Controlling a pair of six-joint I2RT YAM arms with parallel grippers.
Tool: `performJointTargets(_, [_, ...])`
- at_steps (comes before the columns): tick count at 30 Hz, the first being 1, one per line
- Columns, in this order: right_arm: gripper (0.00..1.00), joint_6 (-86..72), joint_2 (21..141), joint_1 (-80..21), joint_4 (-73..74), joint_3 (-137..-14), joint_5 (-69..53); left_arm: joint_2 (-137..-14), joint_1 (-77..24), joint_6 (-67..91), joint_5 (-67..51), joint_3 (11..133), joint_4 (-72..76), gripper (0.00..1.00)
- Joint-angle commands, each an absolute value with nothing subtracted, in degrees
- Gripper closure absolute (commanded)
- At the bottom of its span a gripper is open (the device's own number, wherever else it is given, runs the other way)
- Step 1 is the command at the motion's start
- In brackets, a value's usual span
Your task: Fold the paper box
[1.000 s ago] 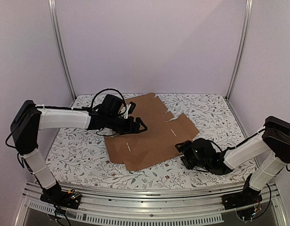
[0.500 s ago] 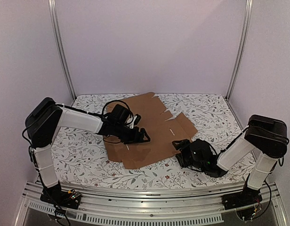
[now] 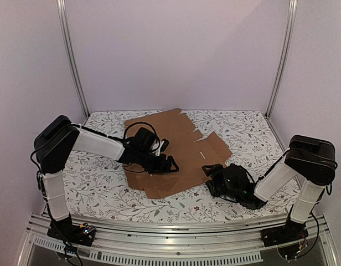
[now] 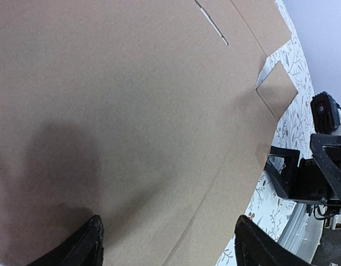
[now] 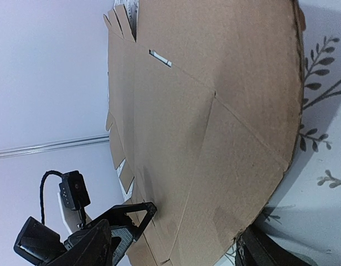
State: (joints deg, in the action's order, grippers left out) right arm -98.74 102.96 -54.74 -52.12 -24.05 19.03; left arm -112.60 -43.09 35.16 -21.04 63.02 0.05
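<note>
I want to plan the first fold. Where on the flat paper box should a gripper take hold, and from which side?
Grip the paper box at its near right edge, coming low from the right, where the right gripper stands open. The sheet lies flat on the table, so probably only an edge lets a finger slip under.
</note>
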Motion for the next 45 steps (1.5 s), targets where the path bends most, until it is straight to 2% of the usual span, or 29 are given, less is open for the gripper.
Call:
performJointTargets(1, [0.25, -98.1, 106.4, -55.0, -40.5, -23.6, 19.3, -114.1, -44.8, 35.2, -21.7, 60.5, -1.0, 0.20])
performJointTargets(22, [0.27, -93.5, 107.2, -55.5, -40.8, -30.0, 17.8, -112.0, -46.3, 35.6, -22.1, 57.6, 0.6, 0.21])
performJointTargets(27, [0.40, -93.3, 107.4, -55.7, -42.2, -29.9, 17.5, -111.7, -46.7, 36.0, -22.0, 57.5, 1.6, 0.21])
performJointTargets(37, [0.79, -93.1, 105.8, -55.7, -43.2, -27.8, 18.3, -110.8, -46.8, 37.2, -22.1, 56.5, 2.8, 0.21])
performJointTargets(43, [0.85, -92.5, 102.9, -55.7, -42.8, -26.4, 19.1, -110.3, -46.8, 37.8, -22.0, 56.1, 2.9, 0.22])
performJointTargets(45, [0.92, -92.2, 101.9, -55.8, -42.3, -26.1, 19.5, -109.9, -46.8, 38.1, -22.0, 56.0, 3.0, 0.21])
